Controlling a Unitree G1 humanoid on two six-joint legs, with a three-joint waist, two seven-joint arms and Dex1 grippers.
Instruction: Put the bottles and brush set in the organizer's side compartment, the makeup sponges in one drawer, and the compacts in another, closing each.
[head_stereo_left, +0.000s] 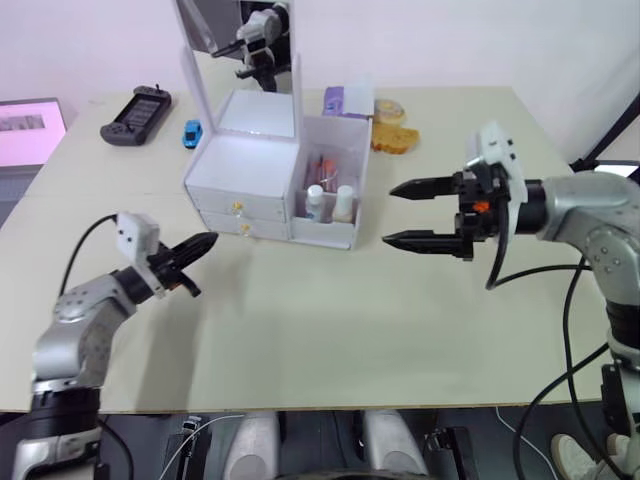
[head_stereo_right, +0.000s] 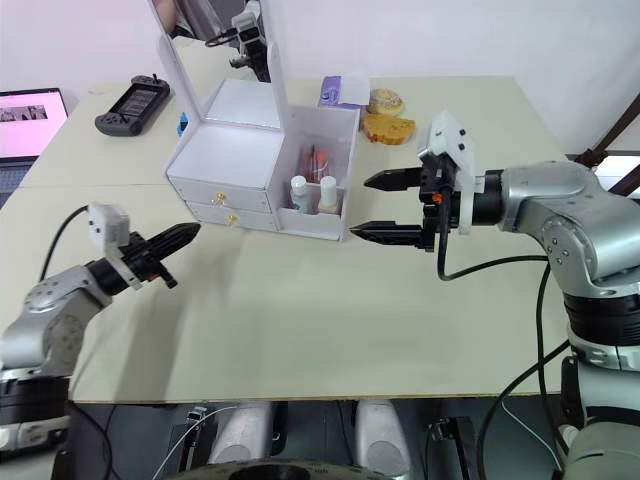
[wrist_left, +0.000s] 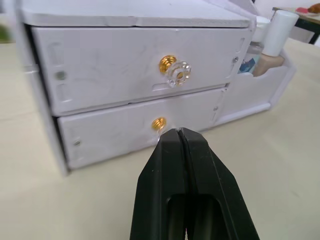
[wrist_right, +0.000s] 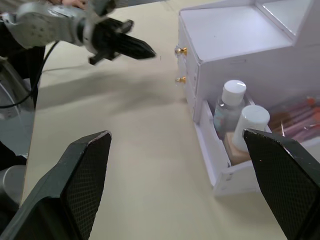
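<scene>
The white organizer stands mid-table with its mirror lid upright and both gold-knobbed drawers closed. Its side compartment holds the two bottles, one short and one taller, with the brush set behind them. My left gripper is shut and empty, its tip just in front of the lower drawer knob. My right gripper hangs open and empty to the right of the side compartment. The makeup sponges and compacts are out of view.
Behind the organizer lie a purple tissue pack and two yellow-brown food-like items. A black game controller and a small blue toy car sit at the back left. A lit screen is at the left edge.
</scene>
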